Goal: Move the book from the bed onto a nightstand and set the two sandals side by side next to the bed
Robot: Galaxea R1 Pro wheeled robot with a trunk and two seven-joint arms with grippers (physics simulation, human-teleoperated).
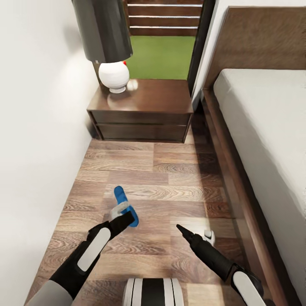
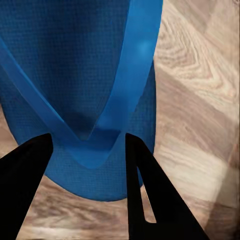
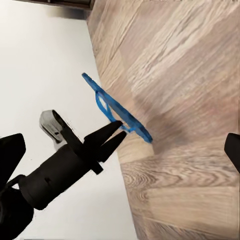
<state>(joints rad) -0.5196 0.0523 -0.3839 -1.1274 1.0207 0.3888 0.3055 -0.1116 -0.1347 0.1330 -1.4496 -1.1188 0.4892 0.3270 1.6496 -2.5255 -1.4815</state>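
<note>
On the plank floor (image 1: pixel 178 178) left of the bed (image 1: pixel 263 127), your left gripper (image 1: pixel 127 217) clamps the blue sandal's (image 1: pixel 123 203) near end, long axis pointing toward the nightstand (image 1: pixel 144 114); right gripper (image 1: pixel 180 229), jaws wide apart, idles nearby.

white wall (image 1: pixel 38 127), wood-plank floor (image 1: pixel 170 178), lamp (image 1: pixel 108 42) by window (image 1: pixel 163 38).

My left end effector (image 1: pixel 127 217) grips one bright blue sandal (image 1: pixel 126 205) at its toe end, tilted above the wood-plank floor (image 1: pixel 178 178). Nightstand (image 1: pixel 144 110) stands ahead; bed (image 1: pixel 263 127) lies to my right.
</note>
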